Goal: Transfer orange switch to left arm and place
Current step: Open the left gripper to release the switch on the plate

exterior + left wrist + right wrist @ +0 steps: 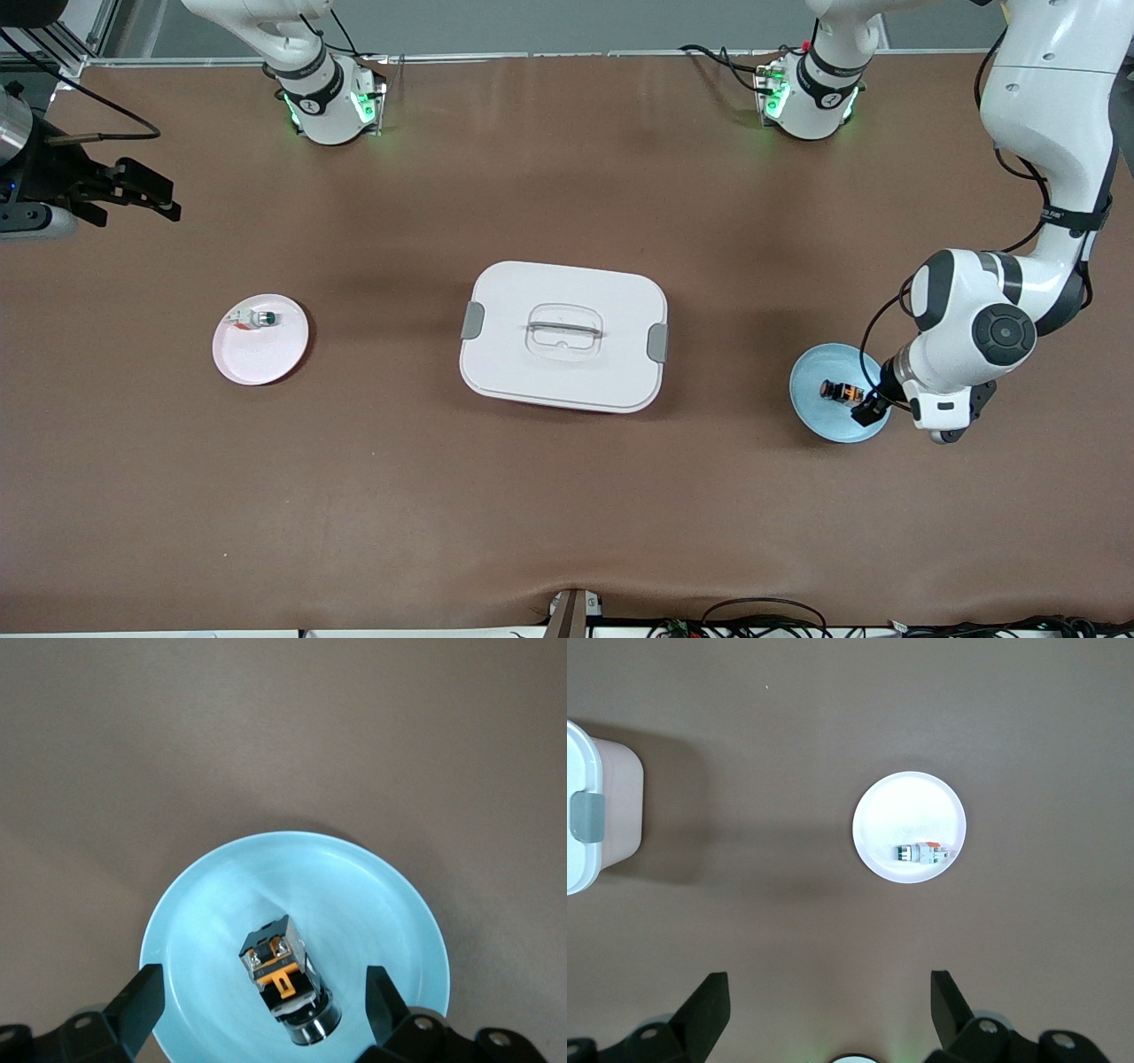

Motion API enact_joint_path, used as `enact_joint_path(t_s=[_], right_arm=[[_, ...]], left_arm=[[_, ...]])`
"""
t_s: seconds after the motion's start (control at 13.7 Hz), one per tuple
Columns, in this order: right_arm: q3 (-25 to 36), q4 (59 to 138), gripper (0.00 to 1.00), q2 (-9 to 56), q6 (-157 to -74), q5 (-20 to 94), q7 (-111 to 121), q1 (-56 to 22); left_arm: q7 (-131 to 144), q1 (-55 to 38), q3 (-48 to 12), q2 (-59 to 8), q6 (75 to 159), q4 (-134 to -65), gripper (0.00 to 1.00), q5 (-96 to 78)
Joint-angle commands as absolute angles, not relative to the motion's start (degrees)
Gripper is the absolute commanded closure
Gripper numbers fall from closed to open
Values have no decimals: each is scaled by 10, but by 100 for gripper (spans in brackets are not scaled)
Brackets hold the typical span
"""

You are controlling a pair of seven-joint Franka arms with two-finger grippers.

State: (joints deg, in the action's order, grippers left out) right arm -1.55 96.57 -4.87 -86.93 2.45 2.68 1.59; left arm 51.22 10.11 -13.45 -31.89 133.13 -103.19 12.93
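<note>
At the lower right of the front view, the left gripper [870,409] hangs low over the blue plate [811,403], jaws apart astride the orange switch [840,391] lying there, seemingly lined up for a pickup. The right gripper [146,192], jaws also spread, waits at the upper left, well clear of the box [563,335] at centre, likely so a handover can pass without striking it.

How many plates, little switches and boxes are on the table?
Plates: 2, a blue plate and a pink plate
Switches: 2, the orange switch on the blue plate, a green-capped switch on the pink plate
Boxes: 1, the white box
Total: 5
</note>
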Motion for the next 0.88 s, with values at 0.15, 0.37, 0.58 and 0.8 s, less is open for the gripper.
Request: enact_joint_path(t_s=[0.15,0.37,0.58,0.8], right_arm=[[-14,965,0,-56,-863,19,28,15],[-14,965,0,-56,-862,19,28,16],[-14,965,0,-56,-862,20,27,16],[-14,965,0,-56,-863,20,27,15]], left_arm=[[386,105,-142,-306,1317,-1039,0,135],[293,106,-145,-306,1318,-1039,0,134],[227,107,-145,-305,1318,-1039,0,133],[197,112,-149,-304,1320,-1037,0,132]])
